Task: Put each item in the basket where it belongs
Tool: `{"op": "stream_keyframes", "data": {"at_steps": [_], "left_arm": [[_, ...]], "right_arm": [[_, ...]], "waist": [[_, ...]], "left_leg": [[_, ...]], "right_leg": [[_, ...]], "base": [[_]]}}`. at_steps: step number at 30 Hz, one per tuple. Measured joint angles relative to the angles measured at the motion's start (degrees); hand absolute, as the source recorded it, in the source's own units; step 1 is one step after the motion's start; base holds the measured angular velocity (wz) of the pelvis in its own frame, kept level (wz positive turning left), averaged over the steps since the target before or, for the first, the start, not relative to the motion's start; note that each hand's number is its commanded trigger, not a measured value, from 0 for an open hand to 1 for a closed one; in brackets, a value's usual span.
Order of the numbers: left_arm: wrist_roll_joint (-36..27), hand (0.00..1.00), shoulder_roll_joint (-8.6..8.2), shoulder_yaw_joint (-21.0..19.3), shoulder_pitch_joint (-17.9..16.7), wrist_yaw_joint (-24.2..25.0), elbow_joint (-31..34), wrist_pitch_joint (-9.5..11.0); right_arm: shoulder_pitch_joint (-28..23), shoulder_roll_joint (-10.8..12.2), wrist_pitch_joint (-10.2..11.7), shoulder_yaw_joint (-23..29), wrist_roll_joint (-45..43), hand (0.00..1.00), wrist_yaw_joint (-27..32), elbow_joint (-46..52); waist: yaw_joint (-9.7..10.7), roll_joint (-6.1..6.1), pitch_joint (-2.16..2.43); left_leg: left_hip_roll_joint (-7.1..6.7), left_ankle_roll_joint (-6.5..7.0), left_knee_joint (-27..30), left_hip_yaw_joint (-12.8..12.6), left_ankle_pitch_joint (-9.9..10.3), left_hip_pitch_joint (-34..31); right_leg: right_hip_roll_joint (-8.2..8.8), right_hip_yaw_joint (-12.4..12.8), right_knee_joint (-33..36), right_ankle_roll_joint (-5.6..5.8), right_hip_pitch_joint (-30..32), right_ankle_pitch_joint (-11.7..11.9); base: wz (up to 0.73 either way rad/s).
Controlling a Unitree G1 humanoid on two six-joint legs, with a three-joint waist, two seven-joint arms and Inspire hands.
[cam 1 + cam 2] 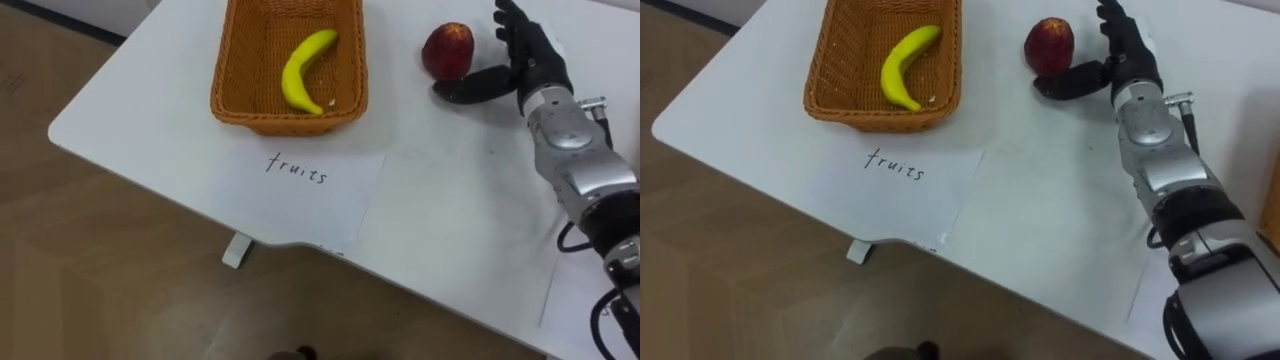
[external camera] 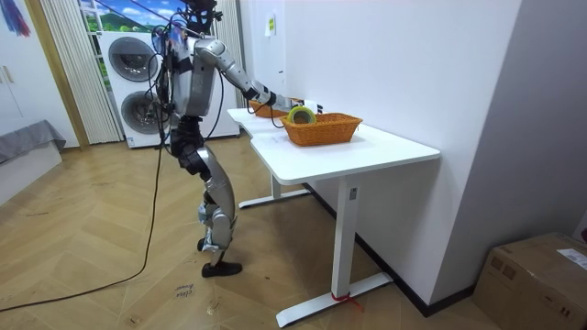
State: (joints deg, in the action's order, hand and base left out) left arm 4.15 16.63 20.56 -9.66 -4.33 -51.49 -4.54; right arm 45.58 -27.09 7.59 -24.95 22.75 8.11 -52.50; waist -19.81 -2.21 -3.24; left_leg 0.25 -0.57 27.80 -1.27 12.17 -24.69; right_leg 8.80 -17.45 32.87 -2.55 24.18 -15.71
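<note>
A red apple [image 1: 448, 50] rests on the white table [image 1: 450, 200], to the right of a woven basket [image 1: 288, 62] that holds a yellow banana [image 1: 302, 68]. My right hand [image 1: 520, 55] is spread beside the apple, its thumb [image 1: 478, 86] lying on the table under the fruit's near side and its fingers raised to the fruit's right; nothing is gripped. In the right eye view the apple [image 1: 1050, 44] and my right hand [image 1: 1122, 55] stand the same way. The room view has a second basket [image 2: 321, 126] with a green roll [image 2: 300, 115] in it.
A white sheet with a handwritten label [image 1: 300, 168] lies in front of the fruit basket. The table's near edge [image 1: 250, 235] runs diagonally over a wooden floor. In the room view I stand at the table's long side, with washing machines [image 2: 138, 82] behind.
</note>
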Motion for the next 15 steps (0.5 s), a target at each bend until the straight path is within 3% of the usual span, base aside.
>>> {"op": "stream_keyframes", "data": {"at_steps": [15], "left_arm": [[-0.1,0.00,-0.07,0.1,0.1,0.7,-1.4,-0.2]], "right_arm": [[0.0,0.6,0.1,0.3,1.8,0.00,-2.4,0.9]], "waist": [[0.0,0.02,0.00]], "left_leg": [[-0.12,0.01,0.1,0.1,0.0,0.0]], "right_leg": [[0.09,-0.1,0.1,0.02,0.0,0.0]], "base": [[0.00]]}}
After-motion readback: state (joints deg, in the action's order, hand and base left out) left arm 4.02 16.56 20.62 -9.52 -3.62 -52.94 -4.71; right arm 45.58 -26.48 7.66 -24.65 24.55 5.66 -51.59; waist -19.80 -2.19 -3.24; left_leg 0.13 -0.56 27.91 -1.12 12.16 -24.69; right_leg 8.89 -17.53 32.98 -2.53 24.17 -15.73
